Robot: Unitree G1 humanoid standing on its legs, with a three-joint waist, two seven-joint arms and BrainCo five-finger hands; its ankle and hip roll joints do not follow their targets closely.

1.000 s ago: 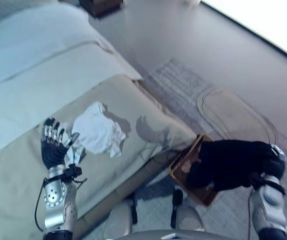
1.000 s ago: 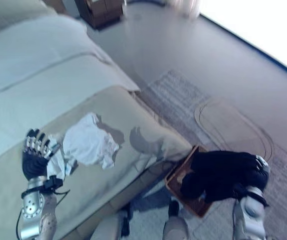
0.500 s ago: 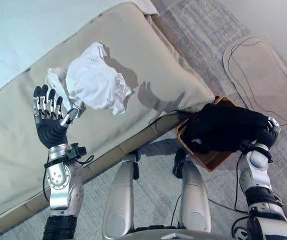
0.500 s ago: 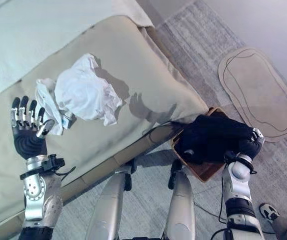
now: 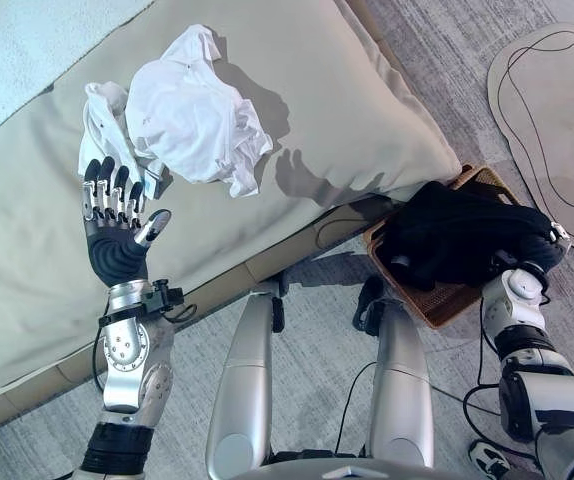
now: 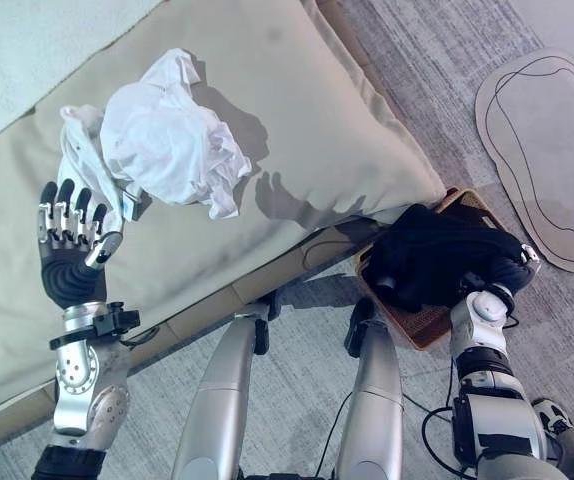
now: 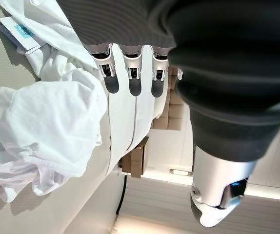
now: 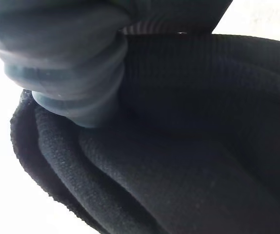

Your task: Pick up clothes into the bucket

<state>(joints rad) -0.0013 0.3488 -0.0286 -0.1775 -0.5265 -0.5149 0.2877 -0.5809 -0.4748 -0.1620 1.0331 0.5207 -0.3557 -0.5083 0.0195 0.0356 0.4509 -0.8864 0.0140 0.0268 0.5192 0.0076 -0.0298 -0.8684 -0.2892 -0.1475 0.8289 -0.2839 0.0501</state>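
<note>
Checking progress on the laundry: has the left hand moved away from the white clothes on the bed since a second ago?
No. The left hand was close to the white clothes on the bed a second ago; now it hangs open, still close to their near edge.

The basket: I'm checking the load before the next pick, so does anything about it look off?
The black garment is heaped over the brown basket and spills past its rim rather than sitting inside. The right hand is buried in it. The white clothes lie crumpled on the bed.

Crumpled white cotton cloth (image 5: 192, 118) is lying on a matt beige bed (image 5: 347, 110), while black ribbed knit (image 5: 462, 235) is filling a woven basket (image 5: 435, 300).
</note>
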